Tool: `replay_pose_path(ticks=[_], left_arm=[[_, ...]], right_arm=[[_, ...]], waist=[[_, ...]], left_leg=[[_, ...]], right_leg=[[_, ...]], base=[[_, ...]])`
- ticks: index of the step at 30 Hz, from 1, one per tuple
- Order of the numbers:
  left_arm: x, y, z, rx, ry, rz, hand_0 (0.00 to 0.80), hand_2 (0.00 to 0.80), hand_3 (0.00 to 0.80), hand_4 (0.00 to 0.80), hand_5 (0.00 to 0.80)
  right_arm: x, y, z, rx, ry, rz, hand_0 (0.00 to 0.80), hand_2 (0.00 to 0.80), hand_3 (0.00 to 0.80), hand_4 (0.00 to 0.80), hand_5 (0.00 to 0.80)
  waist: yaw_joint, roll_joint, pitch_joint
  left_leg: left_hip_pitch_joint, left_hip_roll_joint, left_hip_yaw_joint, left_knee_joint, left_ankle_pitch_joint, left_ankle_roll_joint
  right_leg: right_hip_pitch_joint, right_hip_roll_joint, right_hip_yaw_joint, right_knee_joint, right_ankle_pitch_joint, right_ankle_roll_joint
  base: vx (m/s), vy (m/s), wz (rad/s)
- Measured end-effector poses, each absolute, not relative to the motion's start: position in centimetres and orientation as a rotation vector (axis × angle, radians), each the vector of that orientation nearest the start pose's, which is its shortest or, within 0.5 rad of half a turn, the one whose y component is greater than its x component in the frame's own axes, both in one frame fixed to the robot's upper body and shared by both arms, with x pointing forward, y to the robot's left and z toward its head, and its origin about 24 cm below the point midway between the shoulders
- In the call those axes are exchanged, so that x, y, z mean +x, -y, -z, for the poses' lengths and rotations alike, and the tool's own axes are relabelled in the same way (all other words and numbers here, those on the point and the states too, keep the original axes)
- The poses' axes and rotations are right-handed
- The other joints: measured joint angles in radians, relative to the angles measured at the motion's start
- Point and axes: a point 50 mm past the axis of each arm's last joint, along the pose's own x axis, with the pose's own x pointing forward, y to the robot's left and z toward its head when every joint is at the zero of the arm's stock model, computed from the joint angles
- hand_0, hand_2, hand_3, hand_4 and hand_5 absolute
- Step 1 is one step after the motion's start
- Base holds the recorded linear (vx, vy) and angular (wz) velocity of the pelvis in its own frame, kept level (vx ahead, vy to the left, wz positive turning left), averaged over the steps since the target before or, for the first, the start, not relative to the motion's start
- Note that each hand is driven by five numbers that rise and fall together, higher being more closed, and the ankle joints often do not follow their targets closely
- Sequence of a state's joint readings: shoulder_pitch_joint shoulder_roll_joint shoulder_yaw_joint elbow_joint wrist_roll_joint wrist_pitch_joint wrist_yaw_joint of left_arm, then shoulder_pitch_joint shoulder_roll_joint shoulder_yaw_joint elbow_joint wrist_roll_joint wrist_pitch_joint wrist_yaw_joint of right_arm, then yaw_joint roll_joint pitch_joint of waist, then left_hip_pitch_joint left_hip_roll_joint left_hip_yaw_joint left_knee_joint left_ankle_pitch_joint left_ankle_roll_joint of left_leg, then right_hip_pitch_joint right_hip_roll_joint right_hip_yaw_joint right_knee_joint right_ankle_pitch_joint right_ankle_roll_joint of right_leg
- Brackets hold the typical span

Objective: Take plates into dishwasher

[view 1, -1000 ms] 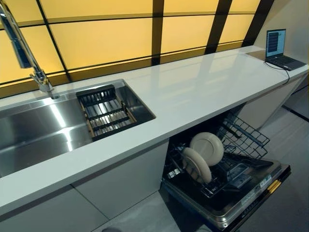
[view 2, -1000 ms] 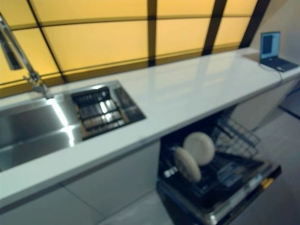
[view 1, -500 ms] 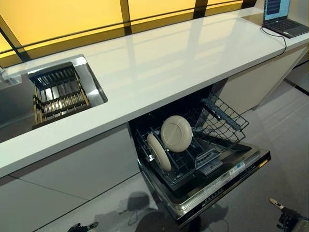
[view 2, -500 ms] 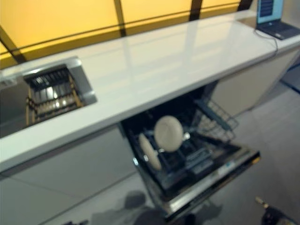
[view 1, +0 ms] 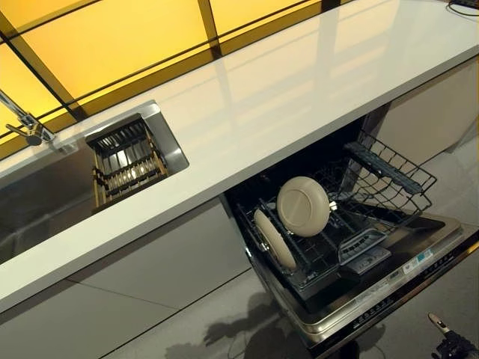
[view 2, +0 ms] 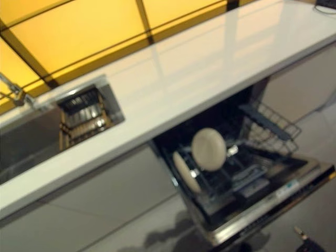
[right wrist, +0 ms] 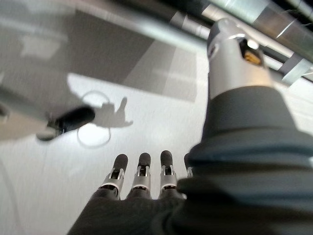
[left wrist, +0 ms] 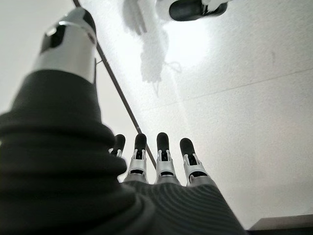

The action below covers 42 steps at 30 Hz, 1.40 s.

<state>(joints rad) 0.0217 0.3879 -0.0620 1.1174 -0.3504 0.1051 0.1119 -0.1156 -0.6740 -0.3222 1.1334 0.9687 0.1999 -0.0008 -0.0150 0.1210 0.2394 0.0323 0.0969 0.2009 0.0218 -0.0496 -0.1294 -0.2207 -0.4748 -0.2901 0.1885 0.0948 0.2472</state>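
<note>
A: What lies at the far left?

B: A tap (view 1: 24,127) over a steel sink (view 1: 45,198), with a slatted rack (view 1: 127,158) sitting in the sink's right end.

A: And moving right?

B: A long white table (view 1: 299,82) runs across the view, below yellow wall panels (view 1: 112,37). Under it, right of centre, the dishwasher (view 1: 352,254) stands open, its door (view 1: 389,288) folded down flat and its lower basket (view 1: 329,247) in view.

A: Where are the plates?

B: Two cream plates stand on edge in that basket. The left plate (view 1: 274,239) leans edge-on, and the right plate (view 1: 304,206) is just beside it, further back, showing its round underside. A wire upper basket (view 1: 389,176) sticks out to their right.

A: What about the hands?

B: The left robot hand (left wrist: 161,166) shows in its own wrist view, fingers straight and spread side by side, holding nothing, with pale floor (left wrist: 244,98) past them. The right robot hand (right wrist: 142,183) shows the same way in its wrist view: fingers straight, empty, over grey floor. Neither is near the plates.
</note>
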Motion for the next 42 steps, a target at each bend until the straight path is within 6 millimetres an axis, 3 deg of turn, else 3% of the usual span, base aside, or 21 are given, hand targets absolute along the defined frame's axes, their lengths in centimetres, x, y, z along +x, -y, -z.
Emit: replay_pose_path(ticks=[4, 9, 15, 25, 33, 39, 42], left_arm=[[10.5, -28.8, 13.9, 0.093, -1.160, -0.439, 0.000, 0.000, 0.000, 0.000, 0.000], [10.5, -27.3, 14.5, 0.057, -1.169, -0.410, 0.000, 0.000, 0.000, 0.000, 0.000], [10.2, -25.5, 15.1, 0.014, -1.179, -0.382, 0.000, 0.000, 0.000, 0.000, 0.000], [7.7, -24.5, 15.9, -0.002, -1.241, -0.371, 0.000, 0.000, 0.000, 0.000, 0.000], [5.7, -24.4, 16.2, 0.006, -1.290, -0.343, 0.000, 0.000, 0.000, 0.000, 0.000], [5.3, -24.6, 16.2, 0.016, -1.297, -0.338, 0.000, 0.000, 0.000, 0.000, 0.000], [5.4, -24.8, 16.2, 0.025, -1.292, -0.335, 0.000, 0.000, 0.000, 0.000, 0.000]], right_arm=[[14.8, 40.0, 5.5, 0.699, -0.588, 0.895, 0.000, 0.000, 0.000, 0.000, 0.000], [15.8, 38.9, 5.9, 0.804, -0.532, 0.820, 0.000, 0.000, 0.000, 0.000, 0.000], [18.2, 36.7, 5.9, 0.940, -0.426, 0.654, 0.000, 0.000, 0.000, 0.000, 0.000], [18.4, 36.0, 6.3, 0.818, -0.465, 0.573, 0.000, 0.000, 0.000, 0.000, 0.000], [19.8, 35.1, 5.6, 0.712, -0.482, 0.459, 0.000, 0.000, 0.000, 0.000, 0.000], [22.9, 33.4, 3.4, 0.678, -0.395, 0.307, 0.000, 0.000, 0.000, 0.000, 0.000], [25.5, 32.0, 1.7, 0.678, -0.337, 0.219, 0.000, 0.000, 0.000, 0.000, 0.000]], waist=[[0.002, 0.001, 0.022], [0.006, 0.012, 0.028], [0.014, 0.027, 0.041], [0.042, 0.034, 0.050], [0.085, 0.034, 0.051], [0.125, 0.034, 0.050], [0.163, 0.031, 0.049]], left_leg=[[-0.030, -0.021, -0.010, 0.039, -0.011, -0.001], [-0.054, -0.025, -0.011, 0.070, -0.017, -0.005], [-0.098, -0.016, -0.044, 0.145, -0.033, -0.012], [-0.097, 0.000, -0.070, 0.185, -0.034, -0.013], [-0.071, 0.032, -0.098, 0.189, -0.035, -0.013], [-0.057, 0.063, -0.138, 0.183, -0.032, -0.009], [-0.049, 0.076, -0.152, 0.181, -0.022, 0.004]], right_leg=[[-0.037, -0.043, 0.011, 0.079, -0.038, -0.002], [-0.062, -0.059, 0.027, 0.128, -0.061, -0.002], [-0.088, -0.066, 0.038, 0.193, -0.096, -0.013], [-0.074, -0.062, 0.034, 0.236, -0.115, -0.027], [-0.010, -0.055, -0.037, 0.229, -0.105, -0.042], [0.027, -0.036, -0.090, 0.234, -0.106, -0.056], [0.061, -0.028, -0.115, 0.240, -0.116, -0.074]], base=[[-0.001, 0.086, 0.20], [0.006, 0.064, 0.10], [0.010, 0.019, 0.10], [0.040, 0.010, 0.02], [0.059, -0.021, 0.00], [0.071, -0.068, 0.04], [0.068, -0.102, 0.26]])
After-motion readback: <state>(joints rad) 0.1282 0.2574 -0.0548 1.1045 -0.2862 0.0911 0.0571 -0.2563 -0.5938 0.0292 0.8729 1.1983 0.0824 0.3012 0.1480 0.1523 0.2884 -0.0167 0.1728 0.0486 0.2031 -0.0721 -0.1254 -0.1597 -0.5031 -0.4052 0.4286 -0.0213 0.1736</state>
